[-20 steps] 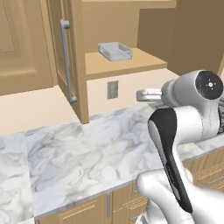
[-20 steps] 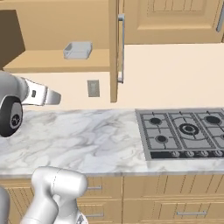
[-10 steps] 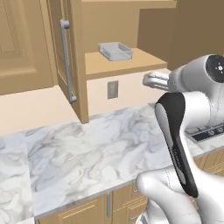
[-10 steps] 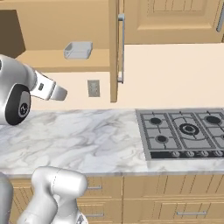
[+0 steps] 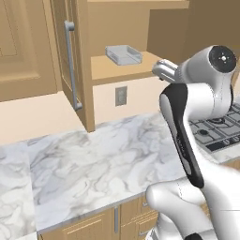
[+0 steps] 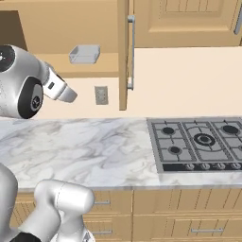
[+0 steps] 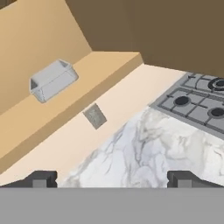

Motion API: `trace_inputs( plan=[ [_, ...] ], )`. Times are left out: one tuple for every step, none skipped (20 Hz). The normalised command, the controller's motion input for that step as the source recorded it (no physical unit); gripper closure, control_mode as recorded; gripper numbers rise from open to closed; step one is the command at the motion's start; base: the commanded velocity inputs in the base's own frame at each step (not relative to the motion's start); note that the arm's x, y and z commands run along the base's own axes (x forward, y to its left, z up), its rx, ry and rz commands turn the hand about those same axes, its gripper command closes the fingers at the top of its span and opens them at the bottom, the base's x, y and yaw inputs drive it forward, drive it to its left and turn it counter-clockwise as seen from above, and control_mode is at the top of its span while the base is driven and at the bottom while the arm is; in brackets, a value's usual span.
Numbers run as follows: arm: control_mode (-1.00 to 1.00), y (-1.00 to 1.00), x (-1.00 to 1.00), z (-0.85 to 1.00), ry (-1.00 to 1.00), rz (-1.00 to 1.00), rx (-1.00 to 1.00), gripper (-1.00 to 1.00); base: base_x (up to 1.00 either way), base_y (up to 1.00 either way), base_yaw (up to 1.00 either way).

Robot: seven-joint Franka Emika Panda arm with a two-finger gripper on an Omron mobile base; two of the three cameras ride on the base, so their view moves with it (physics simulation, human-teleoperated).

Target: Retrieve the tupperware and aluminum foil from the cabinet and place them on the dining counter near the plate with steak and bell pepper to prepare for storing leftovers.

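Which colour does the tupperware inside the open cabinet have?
The tupperware is pale grey-white, nearly translucent; the left base view shows it best.

The shallow pale grey plastic tupperware [image 6: 84,54] is seen on the floor of the open light-wood wall cabinet [image 6: 124,52], above and beyond the white arm's wrist [image 6: 60,88], apart from it.

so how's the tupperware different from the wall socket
The tupperware is a pale grey open-topped container lying on the cabinet floor; the socket is a flat grey plate set upright in the wall below it. The tupperware looks bigger and is loose; the socket is fixed in the wall. Both are greyish and rectangular.
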Motion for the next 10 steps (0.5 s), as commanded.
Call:
trace_inputs(
  plan=[
    [-1.00, 0.00, 0.43, 0.05, 0.00, -0.19, 0.04, -1.00, 0.00, 0.00, 0.00],
    [-1.00, 0.00, 0.43, 0.00, 0.00, -0.17, 0.03, -1.00, 0.00, 0.00, 0.00],
    [-1.00, 0.00, 0.40, 0.00, 0.00, -0.14, 0.03, -1.00, 0.00, 0.00, 0.00],
    [-1.00, 0.00, 0.36, 0.00, 0.01, -0.11, 0.03, -1.00, 0.00, 0.00, 0.00],
    [-1.00, 0.00, 0.36, 0.00, 0.03, -0.08, 0.03, -1.00, 0.00, 0.00, 0.00],
    [-1.00, 0.00, 0.36, 0.00, 0.04, -0.05, 0.05, -1.00, 0.00, 0.00, 0.00],
    [-1.00, 0.00, 0.34, 0.00, 0.05, -0.02, 0.07, -1.00, 0.00, 0.00, 0.00],
    [-1.00, 0.00, 0.35, 0.00, 0.08, -0.01, 0.07, -1.00, 0.00, 0.00, 0.00],
    [-1.00, 0.00, 0.35, 0.00, 0.07, 0.00, 0.08, -1.00, 0.00, 0.00, 0.00],
    [-1.00, 0.00, 0.30, 0.00, 0.06, 0.00, 0.10, -1.00, 0.00, 0.00, 0.00]
  ],
)
